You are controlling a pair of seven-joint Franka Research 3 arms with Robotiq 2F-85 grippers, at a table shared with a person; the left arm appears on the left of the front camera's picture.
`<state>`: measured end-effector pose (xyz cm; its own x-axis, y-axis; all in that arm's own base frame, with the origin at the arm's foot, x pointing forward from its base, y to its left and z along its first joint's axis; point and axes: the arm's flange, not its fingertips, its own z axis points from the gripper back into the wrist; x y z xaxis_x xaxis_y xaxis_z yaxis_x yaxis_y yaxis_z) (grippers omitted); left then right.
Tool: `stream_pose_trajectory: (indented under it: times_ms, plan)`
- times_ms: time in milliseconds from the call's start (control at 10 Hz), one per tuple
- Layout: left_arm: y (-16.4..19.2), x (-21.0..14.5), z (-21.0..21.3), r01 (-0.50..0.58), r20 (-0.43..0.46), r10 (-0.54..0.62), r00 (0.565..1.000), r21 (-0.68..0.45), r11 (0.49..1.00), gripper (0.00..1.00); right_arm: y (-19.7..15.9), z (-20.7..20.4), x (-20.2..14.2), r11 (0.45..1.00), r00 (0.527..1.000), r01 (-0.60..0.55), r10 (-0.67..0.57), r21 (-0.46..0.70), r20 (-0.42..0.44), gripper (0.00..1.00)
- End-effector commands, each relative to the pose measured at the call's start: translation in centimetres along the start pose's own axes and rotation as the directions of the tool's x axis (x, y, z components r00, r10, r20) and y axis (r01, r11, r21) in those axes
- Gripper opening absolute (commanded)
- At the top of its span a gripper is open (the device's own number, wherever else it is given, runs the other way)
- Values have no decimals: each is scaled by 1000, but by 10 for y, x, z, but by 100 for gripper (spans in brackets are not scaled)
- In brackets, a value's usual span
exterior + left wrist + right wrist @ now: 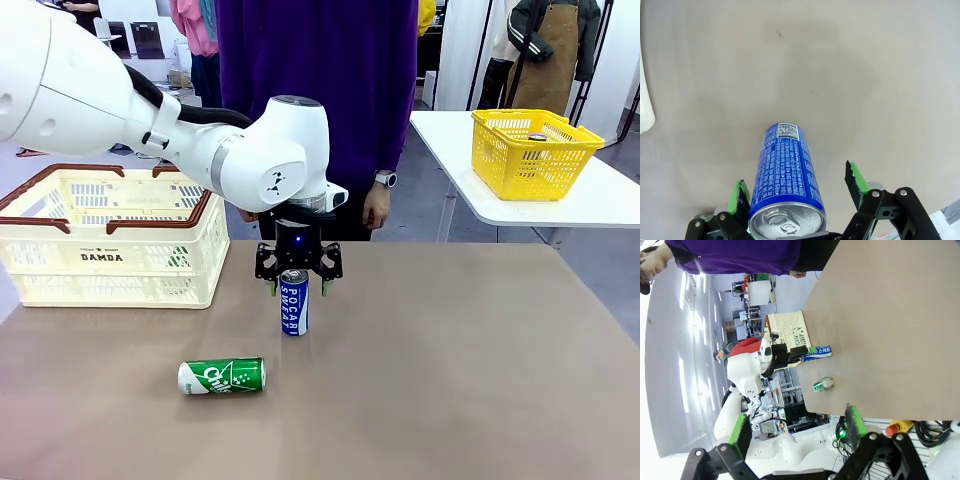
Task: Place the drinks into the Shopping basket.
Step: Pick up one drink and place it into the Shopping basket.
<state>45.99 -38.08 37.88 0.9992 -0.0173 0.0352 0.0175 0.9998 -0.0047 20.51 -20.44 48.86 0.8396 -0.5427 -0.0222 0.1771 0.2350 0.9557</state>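
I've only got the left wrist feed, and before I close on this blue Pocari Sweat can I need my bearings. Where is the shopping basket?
Observer: The cream DAMDA shopping basket stands at the left end of the table, to the robot's left of the Pocari Sweat can and apart from it.
Operator: And the second drink?
Observer: The green can lies on its side, nearer the robot than the blue one and a little to its left.
Operator: Is the other arm in my way?
Observer: No. The right gripper is open and empty, well back from both cans.
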Motion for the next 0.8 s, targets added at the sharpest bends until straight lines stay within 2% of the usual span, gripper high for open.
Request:
stream_pose_trajectory:
  times_ms: [0, 100, 200, 300, 700]
  plan:
    - [6, -6, 1, 16, -36, -16, 999, -1, 1000, 100, 5, 0, 1, 1000, 1000, 9, -9, 23, 3, 100]
    - [7, -6, 2, 15, -42, -15, 999, -1, 1000, 73, 5, 0, 1, 1000, 1000, 9, -9, 23, 3, 100]
    - [9, -6, 2, 10, -51, -10, 999, 1, 1000, 13, 5, 0, 1, 1000, 1000, 9, -9, 23, 3, 100]
    - [11, -8, 3, 8, -46, -8, 999, 7, 1000, 0, 5, 0, 1, 1000, 1000, 9, -9, 23, 3, 100]
    - [14, -9, 4, 15, -38, -15, 999, -1, 1000, 0, 5, 0, 1, 1000, 1000, 9, -9, 23, 3, 100]
